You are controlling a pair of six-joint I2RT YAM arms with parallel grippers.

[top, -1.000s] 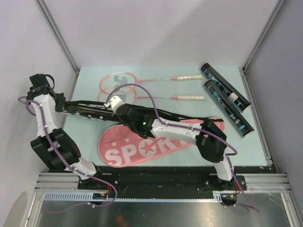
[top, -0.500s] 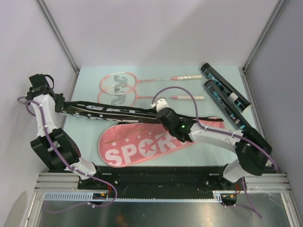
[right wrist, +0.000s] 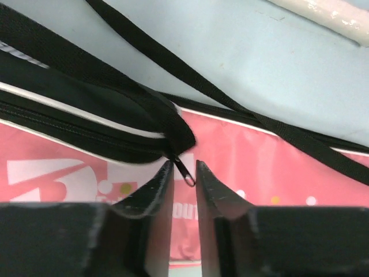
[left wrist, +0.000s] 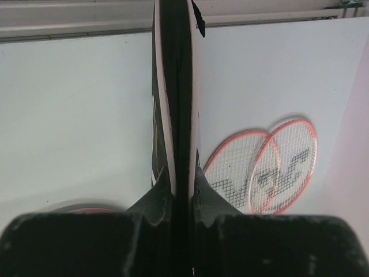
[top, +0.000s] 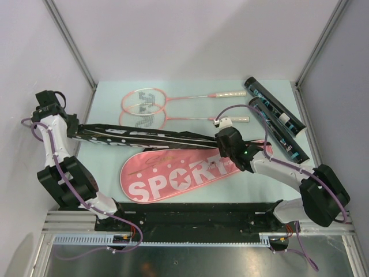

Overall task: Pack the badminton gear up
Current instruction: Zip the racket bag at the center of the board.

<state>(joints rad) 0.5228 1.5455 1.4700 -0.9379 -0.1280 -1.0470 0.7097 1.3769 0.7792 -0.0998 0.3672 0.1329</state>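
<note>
- Left gripper (left wrist: 179, 187) pinches the black flap of the pink-and-black fabric racket bag (top: 173, 173); the left wrist and top views show this.
- Two thin pink-and-white rackets (top: 138, 103) lie behind the bag.
- Right gripper (right wrist: 184, 167) is barely parted around the metal zipper pull (right wrist: 185, 172), grip unclear; hidden in the top view.
- Two dark teal-printed tubes (top: 271, 124) lie far right.

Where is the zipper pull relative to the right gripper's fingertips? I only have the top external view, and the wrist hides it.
Observer: In the right wrist view the zipper pull sits in the narrow gap between the tips of the right gripper. The jaws are almost together, but I cannot tell whether they pinch it.
Operator: Is the left side gripping anything? From above I see the arm's end at the bag.
Observer: Yes. The left wrist view shows the left gripper clamped on the black, white-piped edge of the bag, which runs straight away from the fingers.
</note>
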